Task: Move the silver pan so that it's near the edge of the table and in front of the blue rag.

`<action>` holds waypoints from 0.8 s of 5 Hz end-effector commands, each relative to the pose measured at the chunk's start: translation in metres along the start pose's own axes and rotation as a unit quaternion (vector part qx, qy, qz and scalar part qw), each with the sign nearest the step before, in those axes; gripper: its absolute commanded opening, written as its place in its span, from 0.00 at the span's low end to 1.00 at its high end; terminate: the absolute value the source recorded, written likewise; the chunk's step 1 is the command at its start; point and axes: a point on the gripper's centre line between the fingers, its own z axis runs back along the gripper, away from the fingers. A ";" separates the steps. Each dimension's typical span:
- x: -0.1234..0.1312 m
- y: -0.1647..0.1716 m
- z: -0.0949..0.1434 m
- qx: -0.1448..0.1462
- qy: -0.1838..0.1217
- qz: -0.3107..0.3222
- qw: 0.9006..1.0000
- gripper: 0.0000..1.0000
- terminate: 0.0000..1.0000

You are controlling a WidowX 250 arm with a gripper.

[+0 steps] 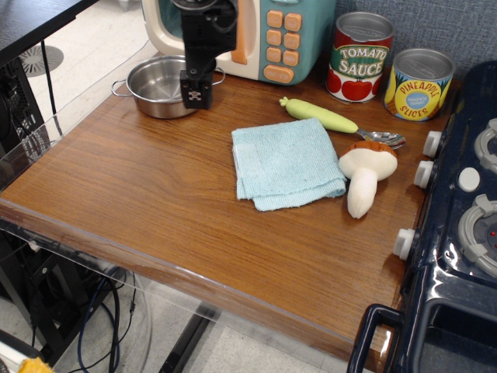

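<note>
Hovering over the rigid, slippery silver pan (165,85), the gripper (196,95) held nothing, jaw opening indeterminable; its thin rim looked best to grasp.

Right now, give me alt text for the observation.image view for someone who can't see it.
The gripper hangs over the near rim of the silver pan at the back left of the wooden table. The blue rag lies mid-table, with nothing in front of it.
</note>
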 end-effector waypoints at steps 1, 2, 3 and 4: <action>-0.034 0.020 -0.017 0.019 0.032 0.055 0.998 1.00 0.00; -0.039 0.022 -0.033 0.006 0.027 0.071 0.997 1.00 0.00; -0.044 0.024 -0.044 0.006 0.015 0.084 0.996 1.00 0.00; -0.044 0.026 -0.048 0.016 0.020 0.088 0.996 0.00 0.00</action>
